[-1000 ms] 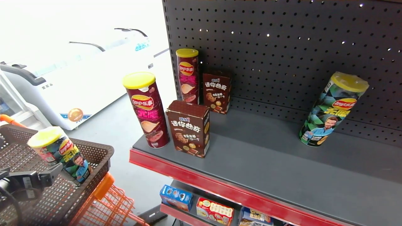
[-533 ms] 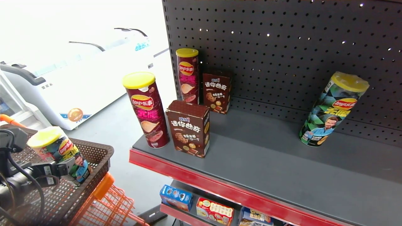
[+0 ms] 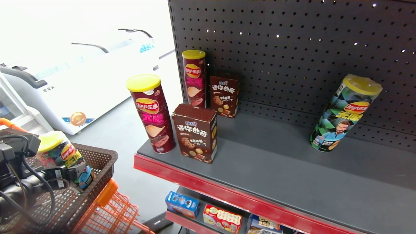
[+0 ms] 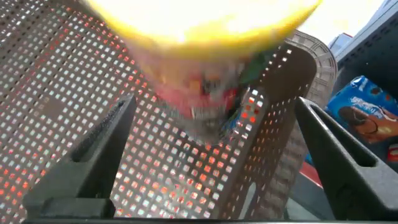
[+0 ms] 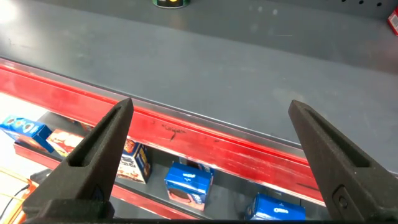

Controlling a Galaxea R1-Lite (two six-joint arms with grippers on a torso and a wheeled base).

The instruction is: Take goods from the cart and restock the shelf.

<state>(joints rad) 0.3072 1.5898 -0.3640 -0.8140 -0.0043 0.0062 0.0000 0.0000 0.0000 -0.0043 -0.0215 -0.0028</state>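
A green chip can (image 3: 60, 151) with a yellow lid stands in the brown cart basket (image 3: 104, 159). My left gripper (image 3: 70, 167) is open at the can's side, low on its body. In the left wrist view the can (image 4: 205, 106) sits between the two spread fingers (image 4: 93, 155) of that gripper (image 4: 211, 162), lid close to the camera. My right gripper (image 5: 211, 162) is open and holds nothing, just in front of the shelf's red front edge (image 5: 217, 134). A matching green can (image 3: 344, 113) stands on the grey shelf (image 3: 276, 169) by the pegboard.
Two red chip cans (image 3: 151, 113) (image 3: 194, 78) and two brown cookie boxes (image 3: 196, 133) (image 3: 224, 96) stand at the shelf's left end. The shelf's middle is bare. Boxed goods (image 3: 182, 204) fill the lower shelf. An orange cart frame (image 3: 120, 211) sits under the basket.
My left gripper has moved forward into the basket and now has its fingers on either side of the green can. The can and the shelf goods have not moved.
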